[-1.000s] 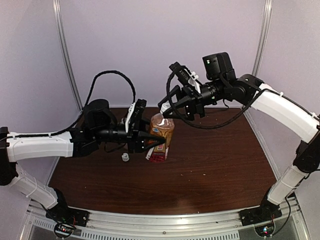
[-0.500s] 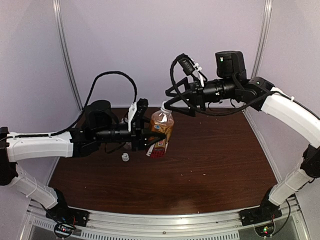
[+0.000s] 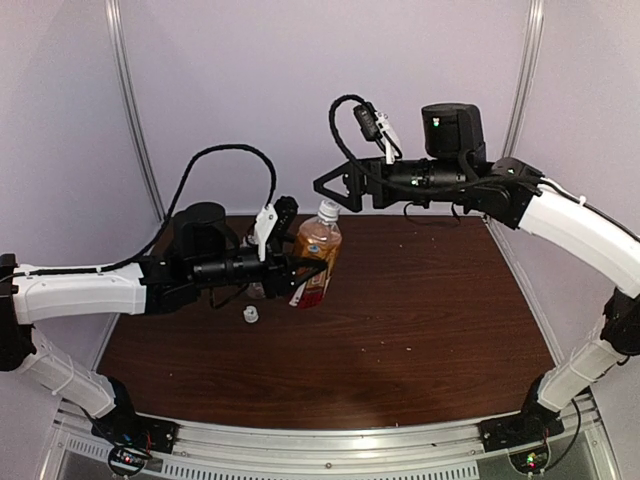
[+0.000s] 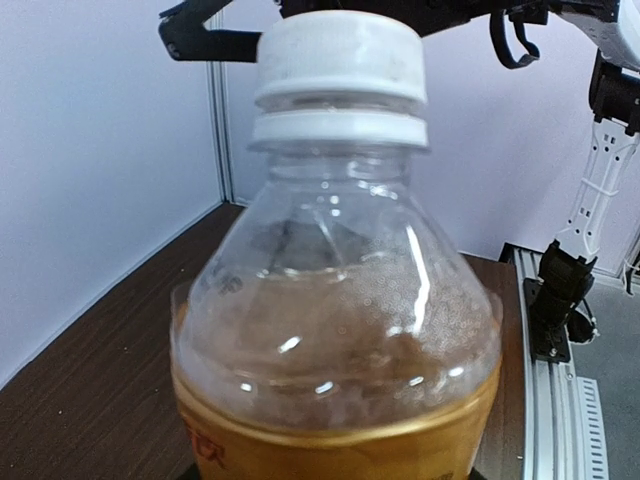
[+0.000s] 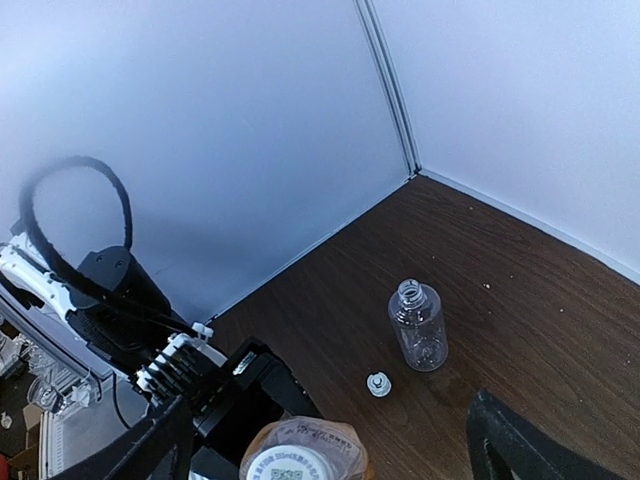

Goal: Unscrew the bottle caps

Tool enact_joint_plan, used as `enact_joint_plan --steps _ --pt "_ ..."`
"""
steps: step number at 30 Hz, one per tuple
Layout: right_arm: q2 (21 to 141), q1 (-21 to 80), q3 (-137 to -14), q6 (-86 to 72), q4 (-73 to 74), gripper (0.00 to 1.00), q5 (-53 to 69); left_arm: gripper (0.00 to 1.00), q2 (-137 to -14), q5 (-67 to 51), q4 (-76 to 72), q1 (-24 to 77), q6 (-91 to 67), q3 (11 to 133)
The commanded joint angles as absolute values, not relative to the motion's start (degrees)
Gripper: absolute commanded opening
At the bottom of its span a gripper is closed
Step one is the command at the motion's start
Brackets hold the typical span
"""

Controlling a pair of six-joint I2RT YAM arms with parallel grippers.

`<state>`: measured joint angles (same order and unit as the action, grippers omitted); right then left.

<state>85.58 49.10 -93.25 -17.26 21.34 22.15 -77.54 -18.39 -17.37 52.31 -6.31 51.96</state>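
Left hand (image 3: 298, 268) clamps the amber bottle (image 3: 318, 250), its white cap (image 3: 328, 210) still on; right hand (image 3: 332, 192) gapes empty just above. Clear bottle (image 5: 418, 325) stands uncapped on the bench (image 3: 430, 320), loose cap (image 5: 378, 384) beside it: one left.

The left wrist view cuts off the amber bottle (image 4: 335, 330) below its shoulder, hiding the left jaws around it.

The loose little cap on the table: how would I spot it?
Look at the dark wooden table, then the clear bottle with no cap standing on it. The loose cap lies on the wood beside that bottle, not touching. The other white cap sits atop the amber bottle.
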Motion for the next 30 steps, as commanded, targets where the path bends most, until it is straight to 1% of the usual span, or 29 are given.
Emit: enact_joint_plan --steps 1,6,14,17,30 --pt "87.53 50.59 -93.31 -20.54 21.75 0.94 16.26 0.18 -75.9 -14.4 -17.78 52.5 -5.21 53.53" --pt "88.64 51.13 -93.03 -21.22 21.82 0.88 16.45 0.18 -75.26 -12.58 -17.61 52.51 -4.94 53.26" --pt "88.51 51.48 -91.54 -21.58 20.52 0.66 18.84 0.18 -75.06 -10.78 -17.08 52.56 -4.86 53.17" --pt "88.42 51.5 -90.94 -21.75 20.07 0.61 19.48 0.18 -75.06 -10.4 -17.06 52.53 -4.86 53.17" --pt "87.18 51.59 -89.72 -19.5 19.03 0.33 20.07 0.18 -75.33 -10.53 -16.89 52.5 -4.83 53.18"
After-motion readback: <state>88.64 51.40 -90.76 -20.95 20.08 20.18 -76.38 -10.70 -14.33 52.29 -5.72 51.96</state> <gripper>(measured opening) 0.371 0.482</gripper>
